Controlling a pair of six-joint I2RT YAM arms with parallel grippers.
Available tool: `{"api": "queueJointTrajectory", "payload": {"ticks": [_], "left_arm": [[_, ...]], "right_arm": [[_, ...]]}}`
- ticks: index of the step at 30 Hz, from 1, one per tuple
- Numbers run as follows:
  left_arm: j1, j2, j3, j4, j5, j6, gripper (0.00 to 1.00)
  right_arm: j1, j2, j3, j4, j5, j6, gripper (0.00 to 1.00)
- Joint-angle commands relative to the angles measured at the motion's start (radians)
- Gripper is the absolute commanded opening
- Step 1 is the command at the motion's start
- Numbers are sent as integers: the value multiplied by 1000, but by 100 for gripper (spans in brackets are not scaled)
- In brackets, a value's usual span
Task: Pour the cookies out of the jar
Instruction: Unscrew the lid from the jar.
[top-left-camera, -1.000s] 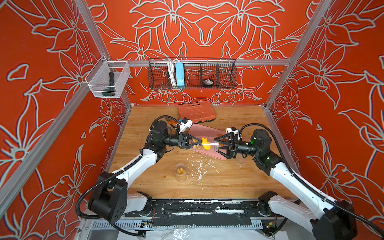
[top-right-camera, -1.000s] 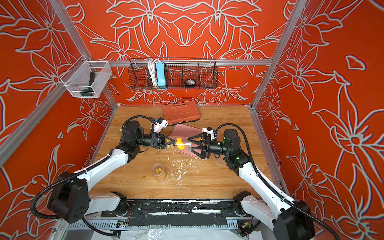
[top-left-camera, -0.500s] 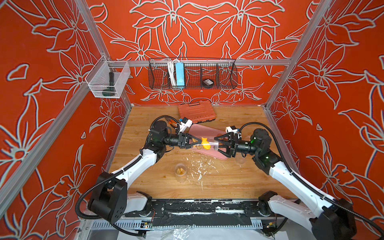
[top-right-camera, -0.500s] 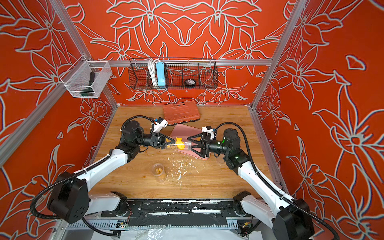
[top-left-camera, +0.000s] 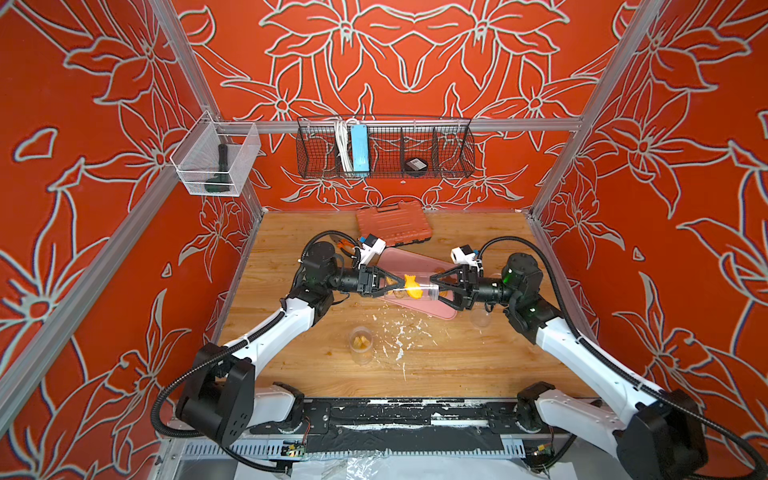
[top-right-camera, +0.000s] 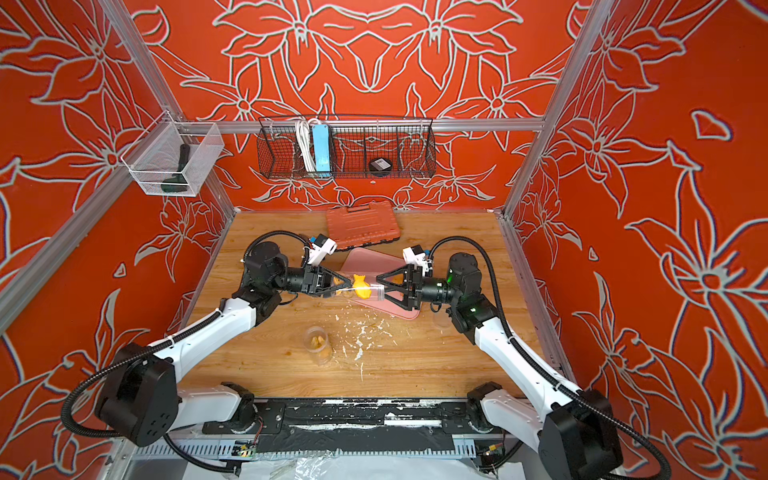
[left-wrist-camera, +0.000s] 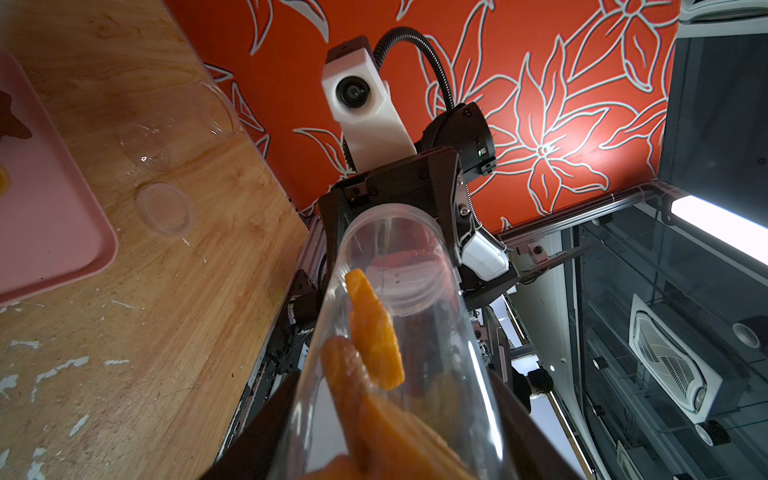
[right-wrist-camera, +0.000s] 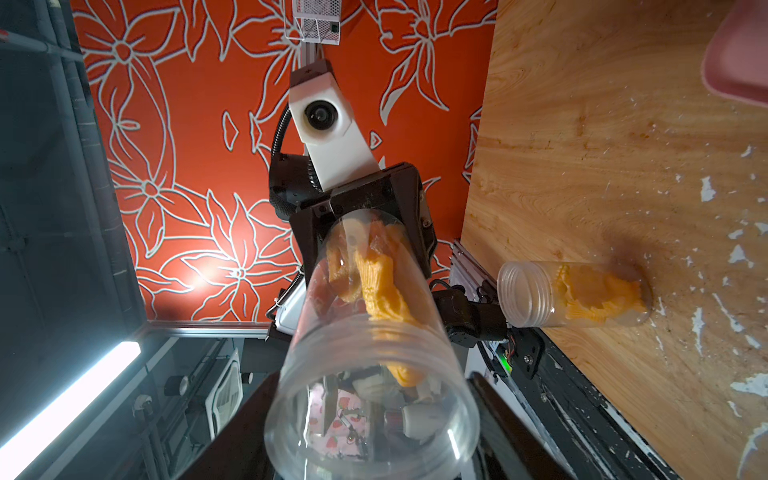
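Both top views, flecked wooden tabletop, orange floral walls, wire basket

No writing, number or brand can be read in any view. The small black item in the wire basket on the back wall carries a pale label, too small to make out in both top views. The clear jar and the orange case show no legible marks.
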Motion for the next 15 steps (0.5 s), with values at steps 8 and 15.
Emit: {"api": "queueJointTrajectory", "payload": {"ticks": [8,15], "left_arm": [[15,-2,13,74,48,-91,57],[15,15,12,125,51,-133,57]], "right_arm": [[-34,-6,79,-185,-42,-459,50],[-37,-26,61,-123,-11,-617,50]]}}
